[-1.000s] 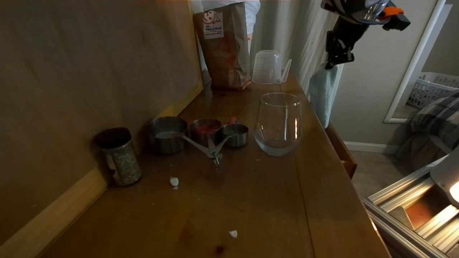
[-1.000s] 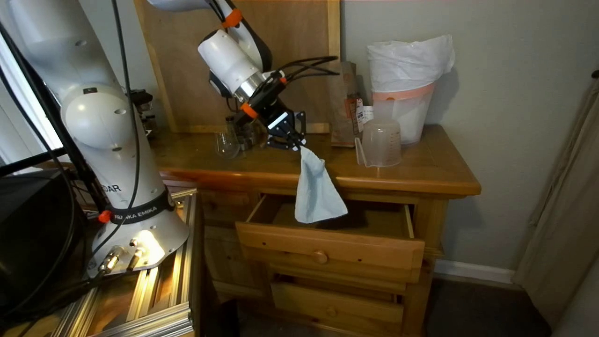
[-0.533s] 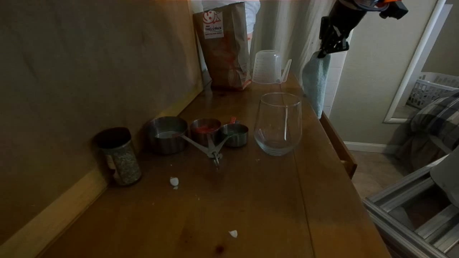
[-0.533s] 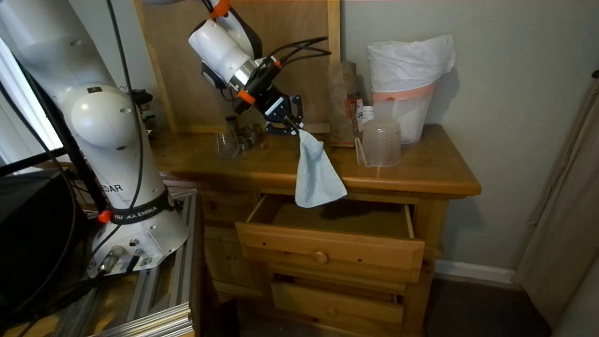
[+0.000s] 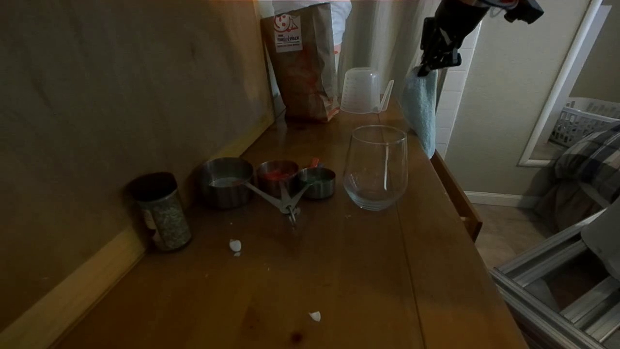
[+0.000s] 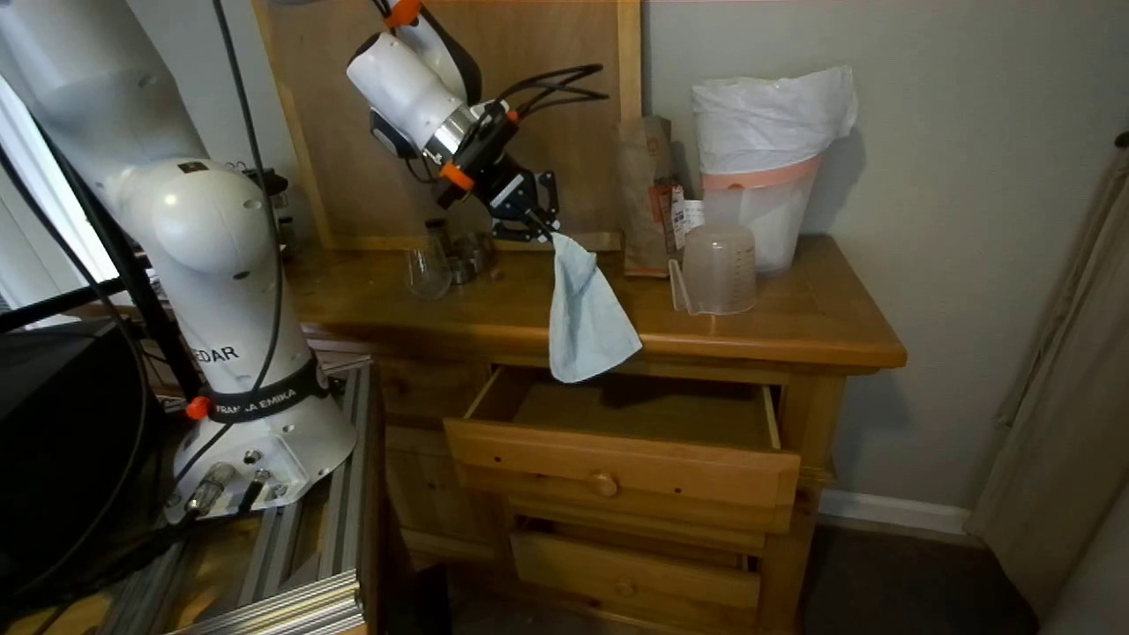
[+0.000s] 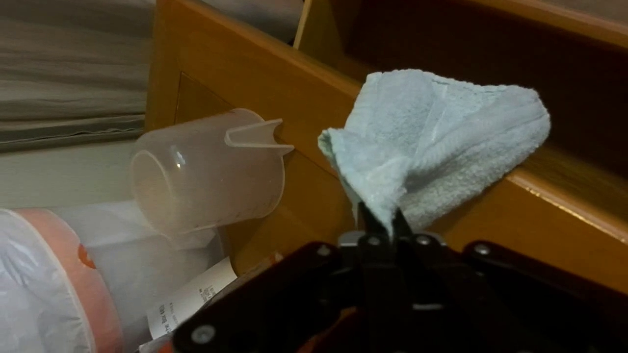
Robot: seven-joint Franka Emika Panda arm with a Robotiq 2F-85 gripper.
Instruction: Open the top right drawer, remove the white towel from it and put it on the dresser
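Observation:
The pale blue-white towel (image 6: 589,317) hangs by one corner from my gripper (image 6: 549,235), above the dresser's front edge. In the wrist view the fingers are closed on the towel (image 7: 431,117), with its corner pinched between the tips of the gripper (image 7: 385,218). In an exterior view the towel (image 5: 420,104) hangs along the dresser edge, its lower end near the open drawer (image 5: 457,198). The top right drawer (image 6: 617,463) is pulled out, and the towel hangs over its back part. The dresser top (image 6: 512,309) is wooden and lies beneath and behind the towel.
A clear measuring pitcher (image 6: 719,269), a paper bag (image 6: 648,194) and a lined bucket (image 6: 767,176) stand on the dresser's right part. A glass (image 5: 375,169), metal measuring cups (image 5: 225,184) and a jar (image 5: 162,213) stand further along. A lower drawer (image 6: 635,573) is slightly open.
My gripper has risen and shifted slightly left in an exterior view, carrying the towel up. The towel's lower end has lifted out of the drawer opening toward the dresser's edge.

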